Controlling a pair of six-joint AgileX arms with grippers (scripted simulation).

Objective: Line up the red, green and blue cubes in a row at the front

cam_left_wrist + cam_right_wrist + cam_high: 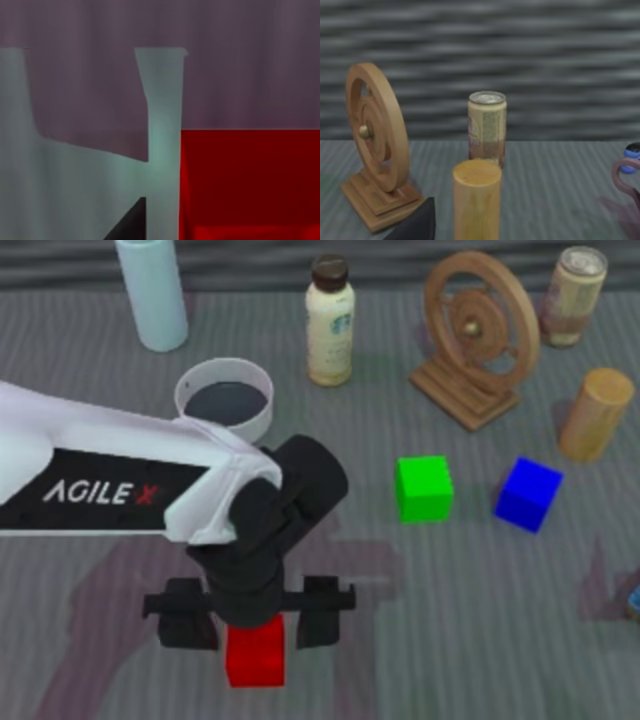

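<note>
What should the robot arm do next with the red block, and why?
Probably let go and lift away. The left end effector sits on the red cube, already at the table's front. The green cube and blue cube lie farther back, waiting.

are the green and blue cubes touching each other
Apart. The top view shows bare table between the green cube and the blue cube, which sits further toward the table's right.

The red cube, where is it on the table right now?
In the top view, the red cube sits at the front edge, left of centre, between the fingers of the left gripper, well apart from the green cube.
</note>
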